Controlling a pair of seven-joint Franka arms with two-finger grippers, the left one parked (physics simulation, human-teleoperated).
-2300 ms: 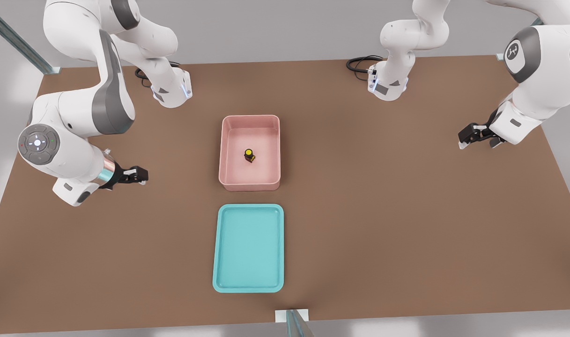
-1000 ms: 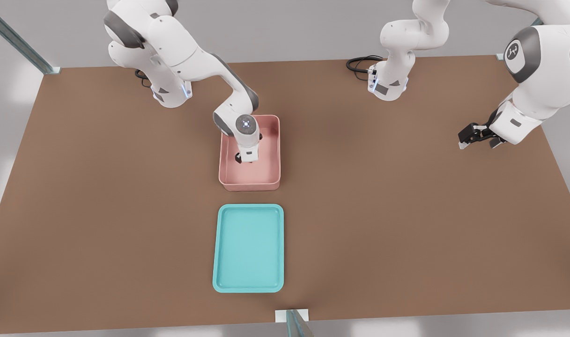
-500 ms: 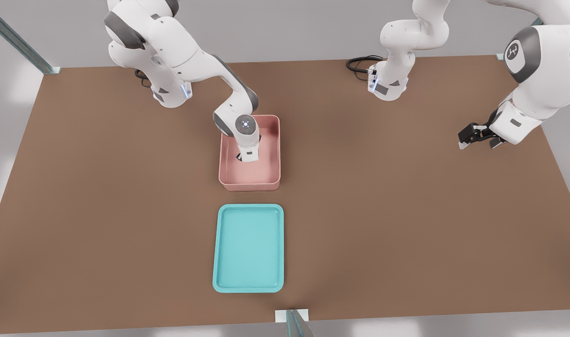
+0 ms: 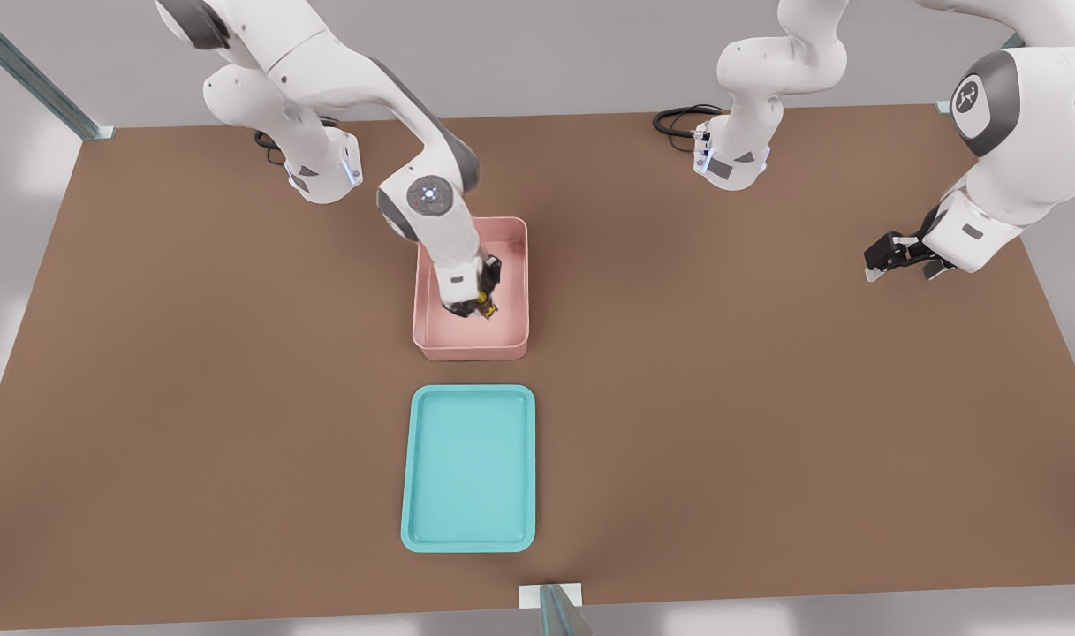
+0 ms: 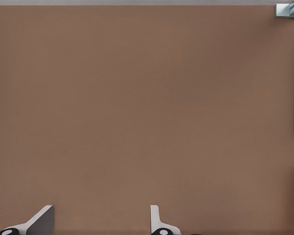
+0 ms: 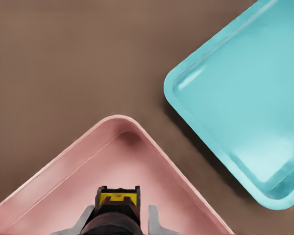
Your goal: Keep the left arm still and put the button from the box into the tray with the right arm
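My pincer (image 4: pixel 478 306) is clenched on the button (image 6: pixel 118 198), holding it inside the pink box (image 4: pixel 512 340), seemingly raised off the floor. The grasp looks done. What remains, I judge, is clearing the box wall, crossing the bare strip of bench (image 4: pixel 767 397) and setting it in the turquoise tray (image 4: pixel 411 495).

Brown matt table top (image 4: pixel 767 397), rectangular, filling most of the front view and nearly all of the left wrist view. Pale grey surround (image 4: pixel 537 53) on every side, with soft bright patches (image 4: pixel 38 168) at 9 o'clock and along the 6 o'clock edge. Metal frame struts: one slanting strut (image 4: pixel 34 79) at 10 o'clock, one short strut (image 4: pixel 559 611) on a pale plate at 6 o'clock.
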